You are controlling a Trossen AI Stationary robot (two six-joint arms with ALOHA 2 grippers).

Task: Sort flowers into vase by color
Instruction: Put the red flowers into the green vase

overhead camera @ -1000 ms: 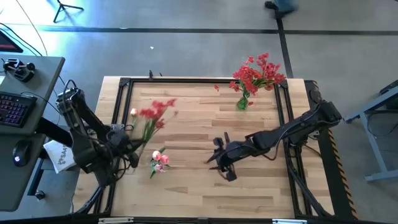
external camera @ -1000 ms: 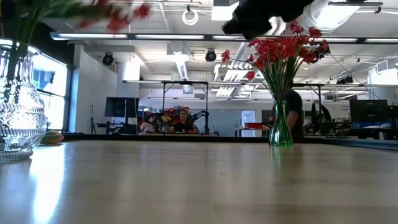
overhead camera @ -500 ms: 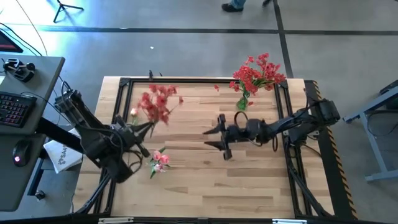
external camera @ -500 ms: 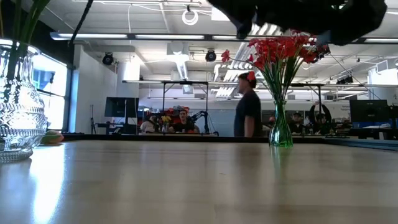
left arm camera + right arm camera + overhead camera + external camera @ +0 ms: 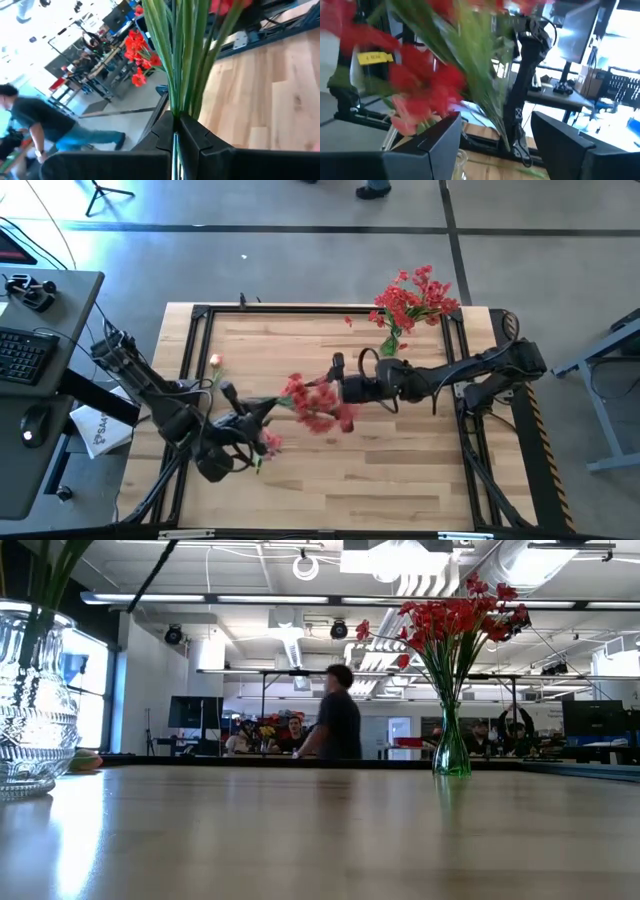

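Note:
My left gripper (image 5: 266, 408) is shut on a bunch of red flowers (image 5: 316, 402), held over the middle of the table with the blossoms toward the right. My right gripper (image 5: 337, 383) is open at those blossoms. In the right wrist view its fingers stand on either side of the blurred red flowers (image 5: 420, 80), and I cannot tell whether they touch. Pink flowers (image 5: 264, 442) lie flat on the table near the left gripper. A green vase (image 5: 451, 748) at the far right holds red flowers (image 5: 412, 298). A clear glass vase (image 5: 32, 705) holding green stems stands at the left. My left gripper pinches the bunch's green stems (image 5: 178, 107) between its two fingers (image 5: 200, 141), several stems together. The fingers lie across the stems. The bunch is lifted clear of the table and reaches out toward the right, roughly level, with the blossoms at its free end.
A black metal frame (image 5: 200, 315) runs around the wooden tabletop. A desk with a keyboard (image 5: 20, 352) stands left of the table. A person (image 5: 335, 728) walks through the room behind. Bare wood lies along the near edge (image 5: 380, 490).
My left gripper swung from the table's left side toward the middle, carrying the red bunch with it; the blossoms now point right instead of toward the far edge. My right gripper moved toward the far edge and slightly left, up to the blossoms. The person behind walked leftward.

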